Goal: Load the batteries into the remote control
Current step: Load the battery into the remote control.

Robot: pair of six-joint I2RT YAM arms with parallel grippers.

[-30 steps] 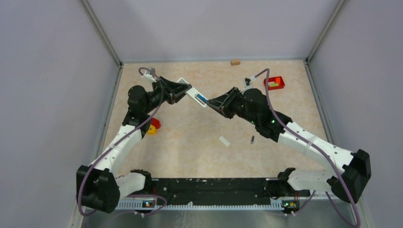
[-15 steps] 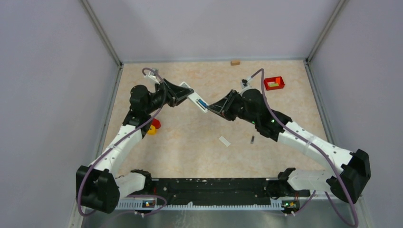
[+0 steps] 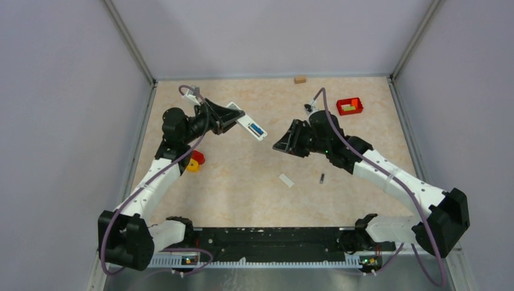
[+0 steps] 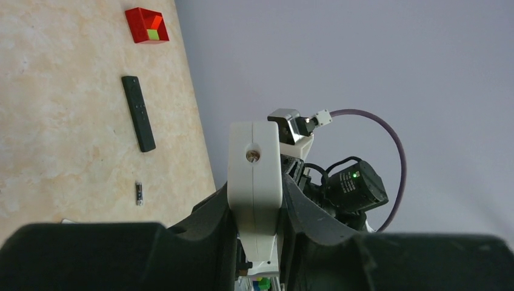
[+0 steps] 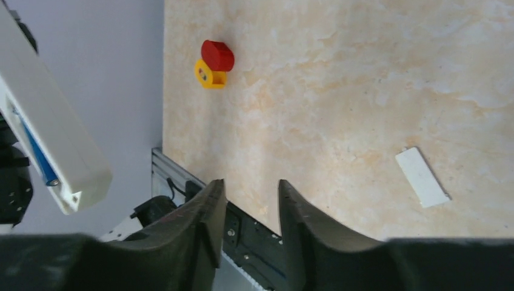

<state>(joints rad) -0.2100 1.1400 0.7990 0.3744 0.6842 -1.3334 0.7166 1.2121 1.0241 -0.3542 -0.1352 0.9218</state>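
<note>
While your left gripper [image 3: 235,116] pinches the remote [image 3: 246,122] with one blue battery [image 3: 256,128] seated, your empty right gripper [image 5: 248,203] stands spread; a dark battery [image 3: 322,177] lies unloaded.

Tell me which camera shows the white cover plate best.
The right wrist view: the cover plate lies whole, large and unobstructed. The top external view shows it only as a small white sliver. The left wrist view does not clearly show it.
</note>
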